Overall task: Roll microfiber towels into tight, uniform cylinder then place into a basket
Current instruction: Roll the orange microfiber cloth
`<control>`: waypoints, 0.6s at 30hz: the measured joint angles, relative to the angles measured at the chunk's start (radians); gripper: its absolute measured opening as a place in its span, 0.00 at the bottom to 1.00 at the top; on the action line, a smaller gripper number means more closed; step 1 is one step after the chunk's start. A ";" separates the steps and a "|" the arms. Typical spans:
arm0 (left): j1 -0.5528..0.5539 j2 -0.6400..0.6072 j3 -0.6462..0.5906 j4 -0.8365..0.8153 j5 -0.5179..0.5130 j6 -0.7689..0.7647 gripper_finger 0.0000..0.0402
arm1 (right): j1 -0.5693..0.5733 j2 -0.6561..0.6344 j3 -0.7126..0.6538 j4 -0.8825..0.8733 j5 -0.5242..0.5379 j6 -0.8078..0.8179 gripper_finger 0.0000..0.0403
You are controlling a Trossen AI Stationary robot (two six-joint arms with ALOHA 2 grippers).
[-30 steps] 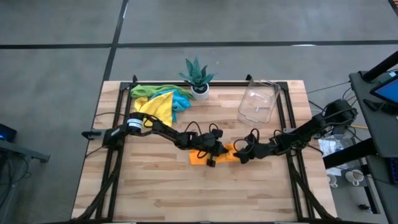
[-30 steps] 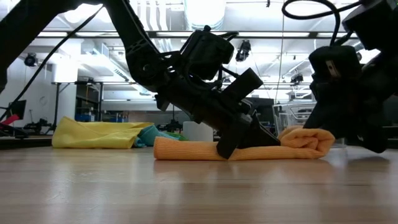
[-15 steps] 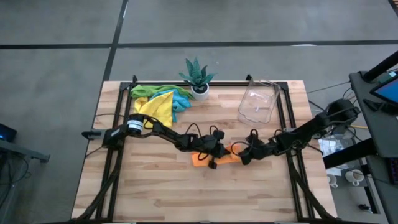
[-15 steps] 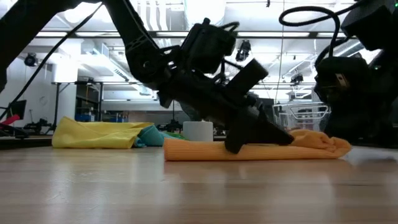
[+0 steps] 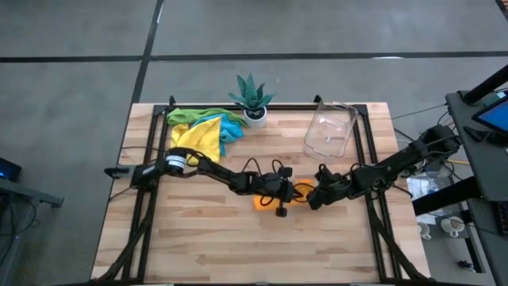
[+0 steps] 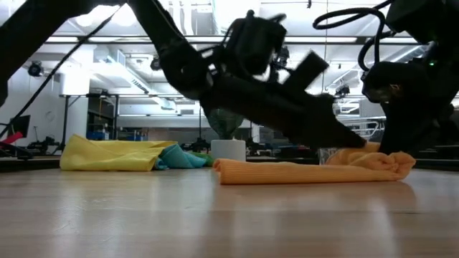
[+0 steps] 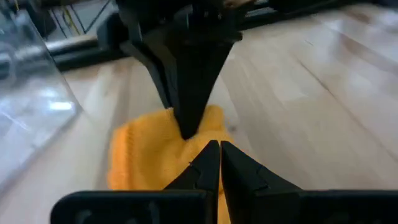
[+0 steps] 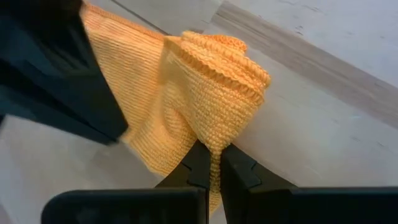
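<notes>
An orange towel (image 6: 301, 172) lies stretched flat near the middle of the table, its right end bunched up (image 6: 391, 163). My left gripper (image 5: 294, 193) reaches in from the table's left, shut, its tips (image 7: 219, 149) at the towel's top near that bunched end. My right gripper (image 5: 311, 199) comes from the right and is shut on the same end (image 8: 214, 152). The clear basket (image 5: 329, 131) stands at the far right. More towels, yellow, green and light blue (image 5: 200, 129), lie piled at the far left. My left gripper rests its shut fingertips (image 6: 358, 145) on the orange towel's top (image 7: 199, 127) near its right end. The fingers slant down from the table's left, along the towel, which lies on the table under them. My right gripper pinches a thick fold at the orange towel's right end (image 8: 219, 127) between its two fingers, several layers together. The fingers come steeply from above, from the table's right. The fold stands up between them; the rest of the towel (image 6: 287, 172) lies flat on the table.
A spiky green plant in a white pot (image 5: 252, 99) stands at the far edge between the towel pile and the basket. Black frame bars (image 5: 361, 151) run along the table's sides. The near half of the wooden table (image 5: 238, 246) is bare.
My right gripper has shut on the orange towel's right end and turned a little. My left gripper has moved toward the table's right edge along the towel. The towel has slid toward the right edge, its right end now bunched.
</notes>
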 joint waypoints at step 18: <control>-0.024 0.098 0.094 -0.105 -0.206 -0.193 0.00 | 0.000 -0.007 0.036 -0.067 0.012 -0.007 0.03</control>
